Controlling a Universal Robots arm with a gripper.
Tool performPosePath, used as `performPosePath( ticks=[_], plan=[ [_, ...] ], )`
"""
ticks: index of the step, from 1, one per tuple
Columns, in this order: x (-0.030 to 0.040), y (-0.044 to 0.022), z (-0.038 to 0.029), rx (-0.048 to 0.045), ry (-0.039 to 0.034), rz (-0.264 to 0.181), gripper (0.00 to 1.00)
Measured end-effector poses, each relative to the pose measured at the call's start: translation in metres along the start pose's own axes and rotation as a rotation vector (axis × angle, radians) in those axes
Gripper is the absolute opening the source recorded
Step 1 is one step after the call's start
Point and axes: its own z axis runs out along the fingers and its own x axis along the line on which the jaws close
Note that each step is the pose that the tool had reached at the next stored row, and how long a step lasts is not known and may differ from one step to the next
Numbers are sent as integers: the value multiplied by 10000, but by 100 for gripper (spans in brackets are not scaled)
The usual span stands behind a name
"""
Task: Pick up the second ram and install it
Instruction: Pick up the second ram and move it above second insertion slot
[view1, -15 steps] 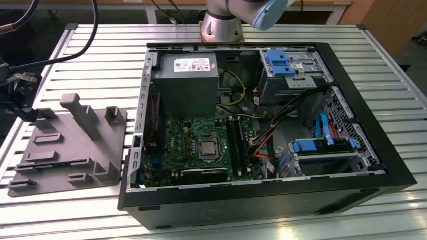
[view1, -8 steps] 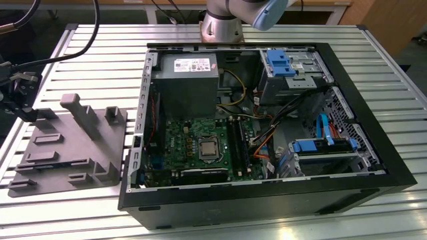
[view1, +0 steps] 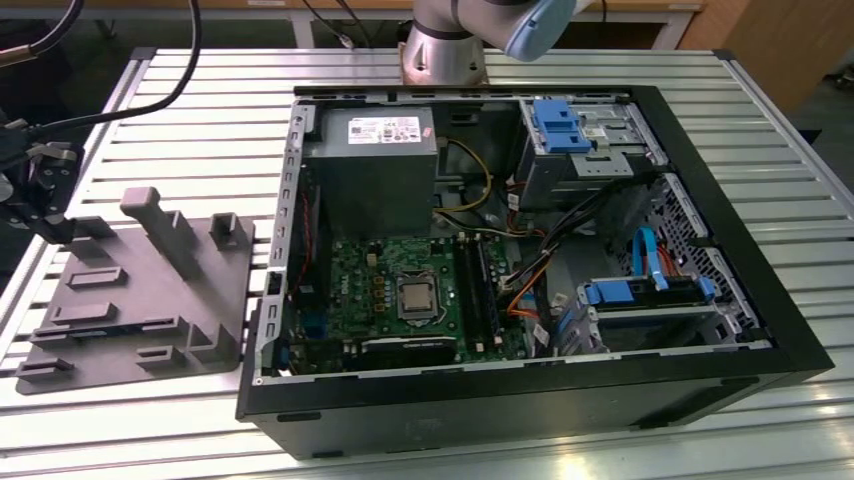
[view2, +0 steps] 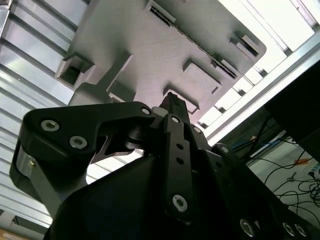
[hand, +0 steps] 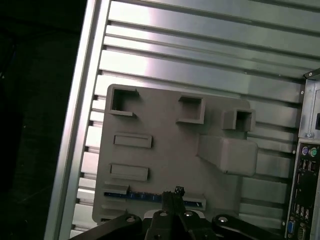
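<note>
**Desk:** How's the pincer?

**Me:** My pincer (hand: 174, 193) is closed right up, with nothing in it as far as I can see. Its tip hangs right by the second ram (hand: 142, 196).

**Desk:** And the stick?

**Me:** It stands on edge in a slot of the grey holder (hand: 165, 150), I'd say so its top edge stays free to grip. It's a thin blue board. The holder is matte and blocky with square pockets, and sits on the ribbed aluminium table (hand: 200, 65).

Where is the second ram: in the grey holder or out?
In: the second ram, blue edge showing, sits slotted in the grey holder.
</note>
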Motion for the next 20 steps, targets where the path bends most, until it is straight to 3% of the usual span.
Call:
performPosePath(
  ticks=[20],
  plan=[
    [0, 0, 0, -33, 61, -1365, 11]
  ],
)
